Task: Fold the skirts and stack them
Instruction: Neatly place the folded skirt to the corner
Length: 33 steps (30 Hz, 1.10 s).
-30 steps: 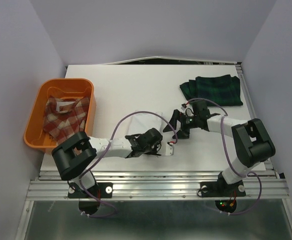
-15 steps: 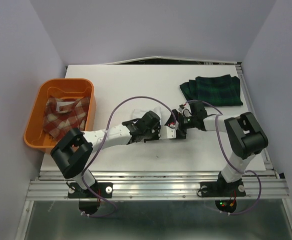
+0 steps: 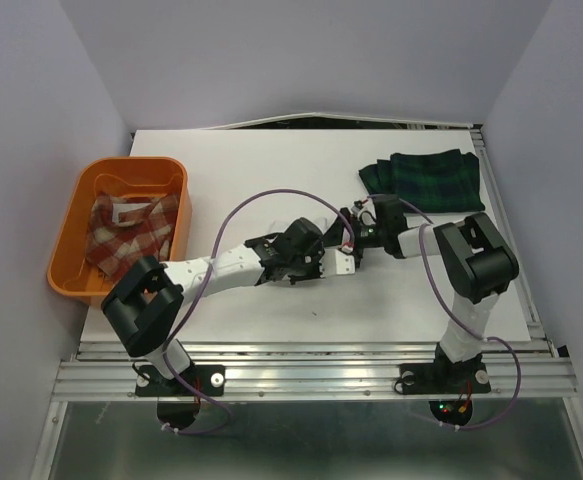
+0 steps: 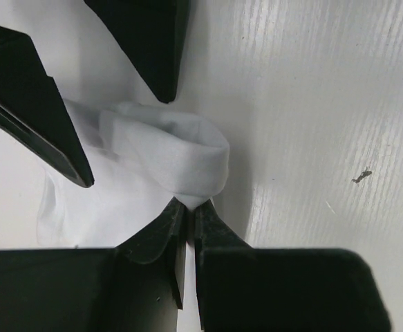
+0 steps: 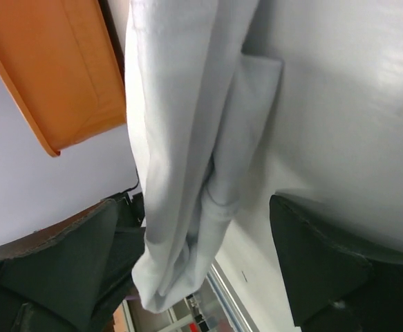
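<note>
The white skirt (image 4: 166, 155) is bunched into a fold on the white table. My left gripper (image 4: 189, 205) is shut on the tip of that fold. In the top view the left gripper (image 3: 328, 262) sits mid-table and the arms hide most of the white skirt. My right gripper (image 3: 355, 236) is right beside it, open, its fingers (image 5: 63, 263) straddling the hanging white cloth (image 5: 180, 138) without closing on it. The dark green-navy plaid skirt (image 3: 426, 180) lies folded at the far right. The red-and-tan plaid skirt (image 3: 131, 232) lies in the orange basket (image 3: 66, 240).
The orange basket stands at the table's left edge and also shows in the right wrist view (image 5: 56, 69). Purple cables loop over both arms. The table's front rail (image 3: 311, 370) runs along the near edge.
My left gripper has moved away from the near edge and slightly right, pulling the white skirt up into a bunch. My right gripper has moved in to meet it.
</note>
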### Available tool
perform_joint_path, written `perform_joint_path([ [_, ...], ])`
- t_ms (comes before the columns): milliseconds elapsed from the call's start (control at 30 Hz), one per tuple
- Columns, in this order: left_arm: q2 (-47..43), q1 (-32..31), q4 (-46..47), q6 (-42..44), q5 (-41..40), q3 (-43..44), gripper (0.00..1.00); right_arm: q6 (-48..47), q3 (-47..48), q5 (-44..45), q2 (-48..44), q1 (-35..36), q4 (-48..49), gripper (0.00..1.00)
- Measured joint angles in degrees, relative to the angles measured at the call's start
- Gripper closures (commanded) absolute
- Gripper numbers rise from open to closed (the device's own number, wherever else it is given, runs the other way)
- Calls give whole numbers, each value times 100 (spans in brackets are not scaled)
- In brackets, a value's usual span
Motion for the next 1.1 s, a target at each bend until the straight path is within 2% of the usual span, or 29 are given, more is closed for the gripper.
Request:
perform_joint_path([
  [67, 4, 0, -4, -59, 7, 13, 90, 28, 85, 13, 116, 22, 76, 31],
  [100, 13, 2, 2, -103, 11, 35, 89, 22, 125, 22, 177, 55, 94, 47],
  [167, 20, 4, 28, -210, 0, 61, 87, -26, 136, 107, 258, 122, 83, 62],
  [200, 20, 4, 48, -258, -4, 72, 83, -74, 138, 149, 260, 151, 39, 75],
  [233, 22, 9, 72, -341, -28, 76, 68, -219, 181, 205, 260, 168, -90, 82],
  [300, 35, 28, 94, -439, -90, 81, 54, -638, 442, 352, 260, 188, -605, 95],
  [400, 57, 105, 98, -752, -170, 177, 37, -1517, 1222, 800, 275, 227, -1648, 99],
  [533, -85, 361, 35, -1119, -9, 363, 36, -3495, 3176, 1554, 511, 166, -3519, 99],
  [733, -684, 887, -258, -1368, 111, 667, 36, -5541, 4977, 2173, 975, -323, -5235, 99],
  [933, -1023, 1132, -566, -1373, 111, 684, 36, -6891, 6092, 2540, 1808, -1067, -6645, 99],
  [1100, -1095, 1257, -675, -1370, 118, 575, 36, -7611, 7197, 2616, 2253, -1628, -7622, 99],
])
